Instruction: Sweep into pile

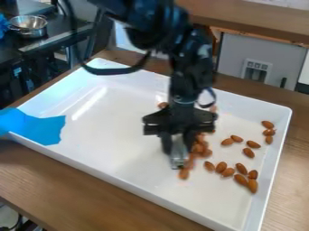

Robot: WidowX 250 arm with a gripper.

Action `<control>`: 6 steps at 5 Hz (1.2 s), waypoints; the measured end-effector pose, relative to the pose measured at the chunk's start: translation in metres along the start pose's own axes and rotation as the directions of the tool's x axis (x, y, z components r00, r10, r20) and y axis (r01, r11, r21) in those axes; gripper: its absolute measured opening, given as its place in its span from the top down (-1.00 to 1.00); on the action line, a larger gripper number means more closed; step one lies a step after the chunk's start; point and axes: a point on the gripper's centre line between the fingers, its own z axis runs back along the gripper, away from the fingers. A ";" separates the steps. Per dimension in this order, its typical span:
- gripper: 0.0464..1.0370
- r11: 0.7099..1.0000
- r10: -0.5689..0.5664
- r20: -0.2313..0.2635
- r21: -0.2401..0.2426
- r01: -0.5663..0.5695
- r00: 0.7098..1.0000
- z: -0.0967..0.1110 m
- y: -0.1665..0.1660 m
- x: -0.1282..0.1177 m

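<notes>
Brown, dry-looking almonds [249, 152] are the things to be swept, and they look light and hard-shelled enough to be pushed without harm, though their rounded ovals will probably roll or skid on the smooth white tray [120, 135]. Some lie close beside the jaws, crowded into a loose clump that reaches just past the tips towards the camera; others are scattered farther out, to the picture's right of the jaws, and a few show behind them. The jaws are closed on a grey piece [177, 154], which stands between them with its lower end down near the tray floor. It has a dull shine and seems stiff, probably the sweeping tool, though its full shape is hard to make out. A grip high on its middle would leave the lower edge free to push; pressing too hard might make it scrape or twist. The tray looks like glossy moulded plastic, with raised walls around the jaws that should stop stray nuts. Well to the picture's left of the jaws, limp blue cloth [39, 126] drapes over the rim, and wood-grained worktop [72, 185] carries everything.
</notes>
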 end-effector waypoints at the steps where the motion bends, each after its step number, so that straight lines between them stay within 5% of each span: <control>1: 0.33 1.000 0.022 -0.005 -0.005 -0.022 1.000 -0.002 -0.033 -0.002; 4: 0.33 0.997 0.071 -0.063 -0.031 -0.073 0.995 0.014 -0.083 -0.001; 6: 0.33 0.979 0.146 -0.064 -0.131 -0.154 0.987 0.091 -0.019 0.018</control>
